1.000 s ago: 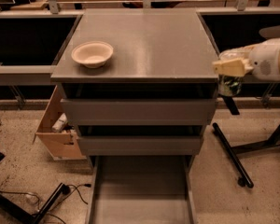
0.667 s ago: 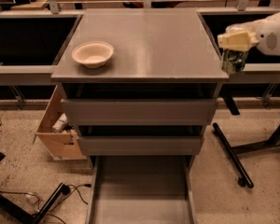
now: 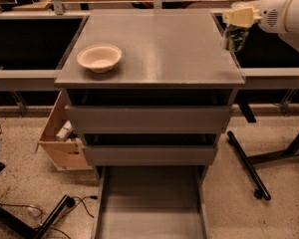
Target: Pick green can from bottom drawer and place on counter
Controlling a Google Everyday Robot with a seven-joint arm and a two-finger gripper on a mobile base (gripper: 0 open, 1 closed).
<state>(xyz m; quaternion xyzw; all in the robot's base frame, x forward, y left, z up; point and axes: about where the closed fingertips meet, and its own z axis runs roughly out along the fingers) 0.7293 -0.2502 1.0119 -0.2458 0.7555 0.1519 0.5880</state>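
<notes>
In the camera view, the robot's cream-coloured hand (image 3: 237, 29) hangs over the right edge of the broad flat grey counter (image 3: 164, 44) as seen here. It is closed around a small green drink can (image 3: 234, 40), which sits just below the hand and off the surface. The long shallow grey bottom drawer (image 3: 149, 203) is pulled out, its floor bare. A thin-walled can like this is probably light, smooth and easily dented, so a moderate squeeze across the mid-body, kept upright, seems the sound hold. A round cream bowl (image 3: 99, 58) rests on the counter, well apart from the can. The fingers are hard to separate from the can, whose lower part blends into the dark gap behind. The drawer's front end is cut off.
</notes>
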